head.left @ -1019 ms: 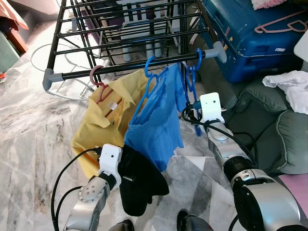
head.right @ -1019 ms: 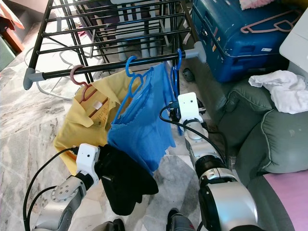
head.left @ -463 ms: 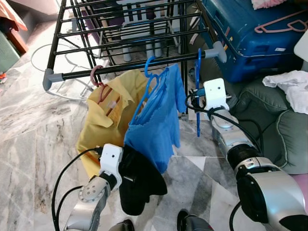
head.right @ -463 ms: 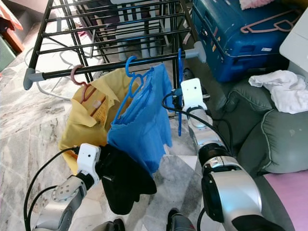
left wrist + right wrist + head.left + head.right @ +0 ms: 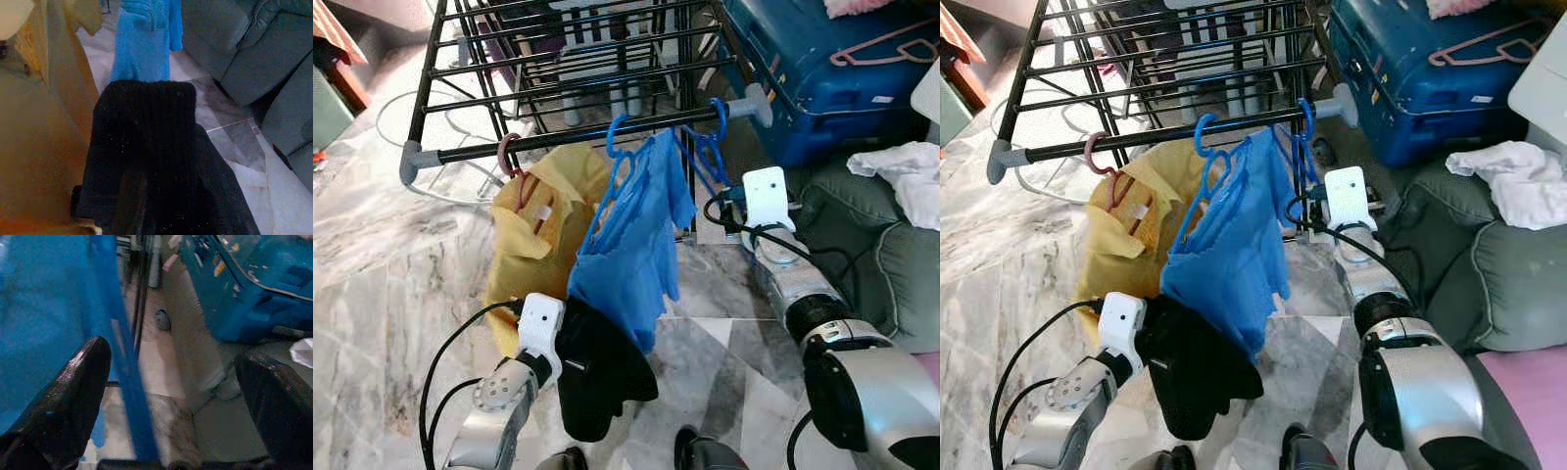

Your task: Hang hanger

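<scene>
A: Left eye view: empty blue hanger (image 5: 709,147) has its hook over the drying rack rail (image 5: 578,135), near the grey end cap (image 5: 759,101). Right gripper (image 5: 732,209) is just below it. I'd call the hang done; backing off is what's left.

B: Right eye?

A: Same. Blue garment (image 5: 1234,250) on its own hanger sits just beside it on the left, yellow shirt (image 5: 1131,230) further along. Open room is to the right and down, between the rail end and the blue suitcase (image 5: 1410,78); grey sofa (image 5: 1489,264) bounds that side.

B: Left wrist?

A: Left gripper (image 5: 146,196) is buried in a black garment (image 5: 146,147). Jaws hidden, can't tell if they're spread.

B: Right wrist?

A: Jaws spread wide, fingers (image 5: 63,396) apart, hanger bar running between them near one finger, not pinched. Retreat should go straight back so the finger doesn't drag the bar off the rail.
</scene>
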Controlling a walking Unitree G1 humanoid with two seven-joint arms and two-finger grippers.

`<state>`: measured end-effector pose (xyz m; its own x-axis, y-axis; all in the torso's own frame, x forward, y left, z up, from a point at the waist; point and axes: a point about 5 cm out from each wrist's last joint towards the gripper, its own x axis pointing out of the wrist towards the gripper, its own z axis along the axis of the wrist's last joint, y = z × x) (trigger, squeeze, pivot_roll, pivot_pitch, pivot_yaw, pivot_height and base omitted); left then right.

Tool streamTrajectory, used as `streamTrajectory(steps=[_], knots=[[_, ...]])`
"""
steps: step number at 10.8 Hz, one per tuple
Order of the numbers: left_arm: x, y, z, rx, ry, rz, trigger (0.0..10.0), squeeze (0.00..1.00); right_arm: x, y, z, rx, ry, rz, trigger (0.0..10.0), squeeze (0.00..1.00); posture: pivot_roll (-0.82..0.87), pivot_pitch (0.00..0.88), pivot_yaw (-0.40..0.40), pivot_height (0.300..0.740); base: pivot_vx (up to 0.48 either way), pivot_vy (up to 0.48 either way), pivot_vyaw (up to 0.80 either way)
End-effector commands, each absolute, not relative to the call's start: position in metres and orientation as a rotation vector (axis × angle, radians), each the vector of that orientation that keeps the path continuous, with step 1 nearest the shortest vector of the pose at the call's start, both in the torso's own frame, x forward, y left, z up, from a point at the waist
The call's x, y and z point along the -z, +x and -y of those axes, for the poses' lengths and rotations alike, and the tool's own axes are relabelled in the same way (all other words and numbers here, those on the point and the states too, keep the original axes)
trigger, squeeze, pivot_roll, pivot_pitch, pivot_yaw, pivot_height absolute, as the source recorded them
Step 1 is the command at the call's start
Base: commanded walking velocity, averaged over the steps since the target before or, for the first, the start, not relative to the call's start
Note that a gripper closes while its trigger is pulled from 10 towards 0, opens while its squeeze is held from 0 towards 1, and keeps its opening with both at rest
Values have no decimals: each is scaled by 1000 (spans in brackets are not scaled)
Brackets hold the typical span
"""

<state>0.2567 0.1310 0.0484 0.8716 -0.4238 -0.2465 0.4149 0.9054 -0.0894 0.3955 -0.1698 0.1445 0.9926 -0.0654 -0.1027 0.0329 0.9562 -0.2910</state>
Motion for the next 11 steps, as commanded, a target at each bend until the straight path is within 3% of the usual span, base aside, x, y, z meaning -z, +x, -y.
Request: streamTrajectory(steps=[1, 4, 5, 6, 11], knots=[[-49, 257, -135, 434, -16, -268, 10000, 0, -150, 398, 160, 5, -282, -90, 10000, 0, -90, 171, 108, 740, 0, 0, 0], [-49, 259, -132, 444, -17, -270, 10000, 0, -157, 401, 154, -69, -293, -89, 10000, 0, -95, 172, 109, 740, 0, 0, 0], [-48, 258, -132, 446, -17, -274, 10000, 0, -157, 402, 156, -73, -284, -101, 6784, 0, -95, 172, 111, 740, 0, 0, 0], [-48, 258, -132, 449, -15, -276, 10000, 0, -157, 402, 156, -78, -272, -105, 0, 0, -93, 172, 113, 740, 0, 0, 0], [-47, 258, -132, 450, -14, -281, 10000, 0, -159, 405, 147, -96, -181, -149, 0, 0, -92, 167, 111, 740, 0, 0, 0]])
